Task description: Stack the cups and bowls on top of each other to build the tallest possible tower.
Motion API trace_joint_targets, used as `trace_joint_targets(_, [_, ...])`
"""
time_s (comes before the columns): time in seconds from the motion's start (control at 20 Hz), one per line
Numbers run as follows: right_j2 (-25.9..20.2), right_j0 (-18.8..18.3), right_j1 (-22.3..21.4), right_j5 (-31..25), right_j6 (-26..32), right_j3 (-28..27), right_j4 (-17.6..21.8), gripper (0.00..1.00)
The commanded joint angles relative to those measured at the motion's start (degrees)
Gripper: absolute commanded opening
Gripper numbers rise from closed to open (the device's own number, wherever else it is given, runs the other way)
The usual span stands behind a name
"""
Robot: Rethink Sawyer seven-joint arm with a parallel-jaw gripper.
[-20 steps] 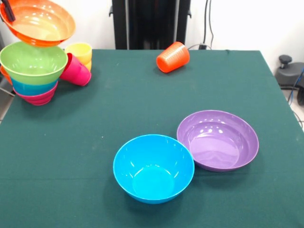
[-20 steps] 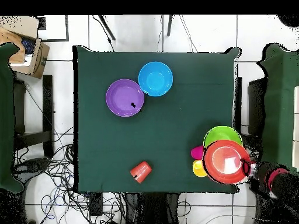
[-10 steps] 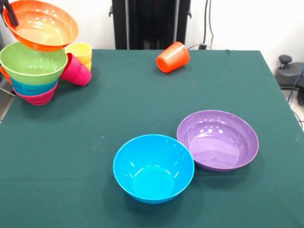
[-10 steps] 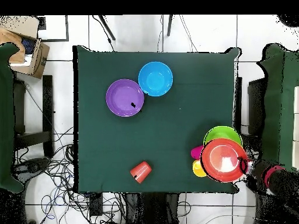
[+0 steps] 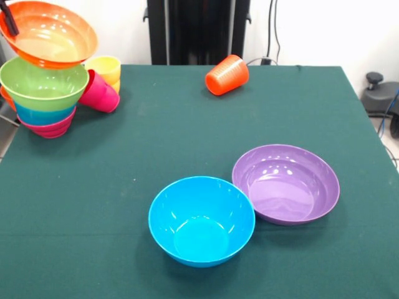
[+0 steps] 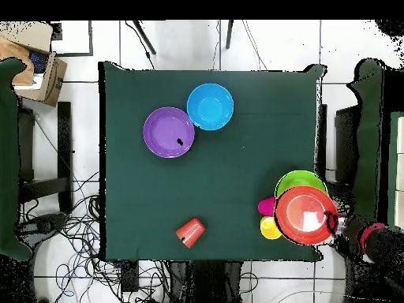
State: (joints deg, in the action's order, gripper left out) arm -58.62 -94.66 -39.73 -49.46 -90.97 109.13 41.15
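My gripper (image 5: 9,18) is shut on the rim of the large orange bowl (image 5: 50,34) and holds it tilted just above the tower at the table's far left corner. The tower is a lime green bowl (image 5: 43,84) nested on a translucent blue bowl (image 5: 43,115) and a magenta bowl (image 5: 47,129). A yellow cup (image 5: 106,67) and a red-pink cup (image 5: 98,93) lie beside it. An orange cup (image 5: 227,75) lies on its side at the far edge. A blue bowl (image 5: 201,219) and a purple bowl (image 5: 285,182) stand near the front. In the overhead view the orange bowl (image 6: 304,215) covers most of the green bowl (image 6: 300,181).
The green tablecloth (image 5: 156,143) covers the table. The robot's black pedestal (image 5: 198,31) stands behind the far edge. In the overhead view a cardboard box (image 6: 35,67) sits on the floor at the top left and cables (image 6: 63,229) lie at the lower left.
The orange bowl has come down a little toward the green bowl and shifted slightly. Nothing else has moved.
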Motion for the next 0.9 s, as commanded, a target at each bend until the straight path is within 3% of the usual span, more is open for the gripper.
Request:
trace_joint_targets(0.05, [4.0, 5.4, 1.1, 2.1, 4.8, -3.9, 3.0, 0.0])
trace_joint_targets(0.9, [6.5, 7.9, 1.9, 2.7, 3.4, -6.2, 2.6, 0.0])
